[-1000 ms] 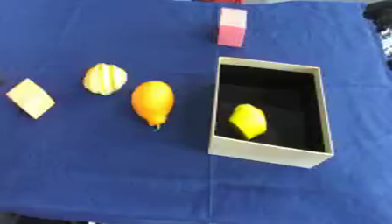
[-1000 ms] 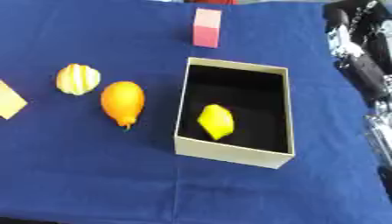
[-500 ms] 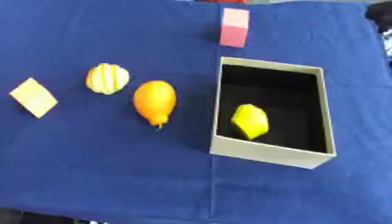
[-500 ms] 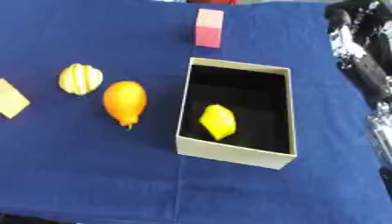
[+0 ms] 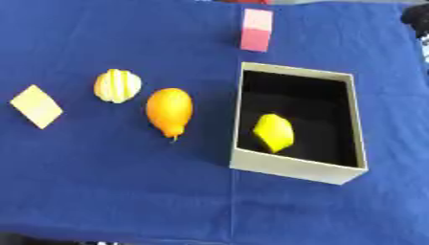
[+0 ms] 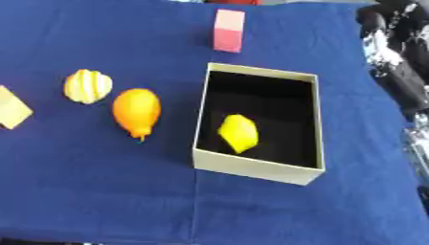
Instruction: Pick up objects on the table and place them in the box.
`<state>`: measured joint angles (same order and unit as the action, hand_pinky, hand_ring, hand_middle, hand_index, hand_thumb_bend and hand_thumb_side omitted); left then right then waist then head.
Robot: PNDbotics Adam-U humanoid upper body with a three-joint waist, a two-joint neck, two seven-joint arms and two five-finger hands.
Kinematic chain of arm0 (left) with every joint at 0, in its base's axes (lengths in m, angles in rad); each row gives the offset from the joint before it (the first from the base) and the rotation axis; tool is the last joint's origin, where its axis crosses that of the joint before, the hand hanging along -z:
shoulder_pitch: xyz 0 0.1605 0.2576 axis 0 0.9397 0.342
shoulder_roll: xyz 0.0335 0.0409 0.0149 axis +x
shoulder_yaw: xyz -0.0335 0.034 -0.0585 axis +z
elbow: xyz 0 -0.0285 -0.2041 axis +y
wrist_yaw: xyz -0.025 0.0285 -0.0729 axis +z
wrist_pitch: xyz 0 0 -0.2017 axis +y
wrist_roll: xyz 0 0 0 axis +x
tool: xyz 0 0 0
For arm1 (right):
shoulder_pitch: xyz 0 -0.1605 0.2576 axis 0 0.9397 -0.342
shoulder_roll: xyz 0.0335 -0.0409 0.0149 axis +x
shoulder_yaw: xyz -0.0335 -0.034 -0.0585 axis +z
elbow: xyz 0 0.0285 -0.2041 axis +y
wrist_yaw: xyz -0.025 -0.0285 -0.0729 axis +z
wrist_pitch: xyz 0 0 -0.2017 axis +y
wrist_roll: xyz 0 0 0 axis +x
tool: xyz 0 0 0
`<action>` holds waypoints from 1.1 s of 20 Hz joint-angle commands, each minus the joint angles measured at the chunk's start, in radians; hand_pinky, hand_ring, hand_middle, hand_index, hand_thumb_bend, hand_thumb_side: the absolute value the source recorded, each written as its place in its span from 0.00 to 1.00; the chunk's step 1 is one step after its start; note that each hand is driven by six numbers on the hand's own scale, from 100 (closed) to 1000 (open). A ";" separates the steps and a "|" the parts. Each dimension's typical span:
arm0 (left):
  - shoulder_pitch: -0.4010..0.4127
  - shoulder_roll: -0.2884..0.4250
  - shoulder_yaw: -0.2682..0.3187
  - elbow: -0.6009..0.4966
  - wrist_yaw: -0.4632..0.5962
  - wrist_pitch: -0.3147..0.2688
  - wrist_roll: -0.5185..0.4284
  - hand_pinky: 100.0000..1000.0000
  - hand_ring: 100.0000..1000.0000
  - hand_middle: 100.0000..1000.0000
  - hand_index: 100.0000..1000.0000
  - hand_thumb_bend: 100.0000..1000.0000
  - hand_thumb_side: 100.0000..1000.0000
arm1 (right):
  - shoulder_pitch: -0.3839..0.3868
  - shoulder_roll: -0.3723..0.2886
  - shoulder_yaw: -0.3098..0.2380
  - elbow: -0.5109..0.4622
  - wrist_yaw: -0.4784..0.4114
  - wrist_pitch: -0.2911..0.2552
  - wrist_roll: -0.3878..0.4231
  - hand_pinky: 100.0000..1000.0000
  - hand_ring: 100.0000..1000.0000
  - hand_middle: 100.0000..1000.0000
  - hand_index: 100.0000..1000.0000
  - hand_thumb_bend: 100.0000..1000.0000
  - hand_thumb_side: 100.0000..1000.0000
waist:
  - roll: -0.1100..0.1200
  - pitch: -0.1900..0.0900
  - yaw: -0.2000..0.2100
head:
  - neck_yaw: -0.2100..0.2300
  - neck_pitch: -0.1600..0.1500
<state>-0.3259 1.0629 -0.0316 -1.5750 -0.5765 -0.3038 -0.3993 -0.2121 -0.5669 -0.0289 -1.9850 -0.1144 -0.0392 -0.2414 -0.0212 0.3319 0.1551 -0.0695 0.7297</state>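
Note:
An open tan box (image 5: 291, 167) with a dark inside stands right of centre on the blue cloth. A yellow lemon (image 5: 273, 132) lies in it near the front left. Left of the box lies an orange fruit (image 5: 168, 109). Further left are a yellow-and-white striped round fruit (image 5: 117, 85) and a flat tan square (image 5: 36, 106). A pink block (image 5: 256, 29) stands behind the box. My right arm (image 6: 392, 62), black and silver, shows along the right edge of the right eye view, apart from the box. I cannot make out its hand. The left hand is out of sight.
The blue cloth (image 5: 126, 182) covers the whole table, and its front edge runs along the bottom of the views. A silvery part (image 6: 416, 143) of the right arm shows low at the right edge.
The whole picture has shifted slightly, so the camera moved. No object on the table has changed place, and the right arm stays at the right edge.

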 commanded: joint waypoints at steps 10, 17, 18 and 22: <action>-0.091 -0.002 -0.046 0.111 0.030 -0.055 -0.011 0.84 0.81 0.83 0.90 0.60 0.00 | -0.013 -0.007 0.000 -0.015 -0.007 0.002 0.008 0.93 0.79 0.68 0.85 0.00 0.49 | 0.003 -0.013 -0.005 | 0.012 -0.001; -0.160 -0.039 -0.083 0.168 0.030 -0.074 -0.025 0.84 0.81 0.84 0.91 0.60 0.00 | -0.012 0.000 0.002 -0.015 -0.009 0.005 0.011 0.93 0.79 0.68 0.85 0.00 0.49 | 0.004 -0.010 -0.011 | 0.019 -0.002; -0.166 -0.041 -0.087 0.174 0.030 -0.077 -0.030 0.84 0.81 0.84 0.91 0.60 0.00 | -0.012 0.001 0.003 -0.015 -0.009 0.005 0.011 0.93 0.79 0.68 0.85 0.00 0.49 | 0.005 -0.009 -0.012 | 0.020 0.000; -0.184 -0.047 -0.099 0.185 0.028 -0.086 -0.046 0.83 0.81 0.83 0.90 0.60 0.00 | -0.011 0.002 0.003 -0.015 -0.009 0.006 0.011 0.93 0.79 0.68 0.85 0.00 0.49 | 0.007 -0.006 -0.013 | 0.022 0.000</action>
<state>-0.4963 0.9894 -0.1367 -1.3896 -0.5501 -0.3869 -0.4395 -0.2169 -0.5499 -0.0230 -1.9850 -0.1177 -0.0327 -0.2309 -0.0197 0.3410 0.1426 -0.0521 0.7292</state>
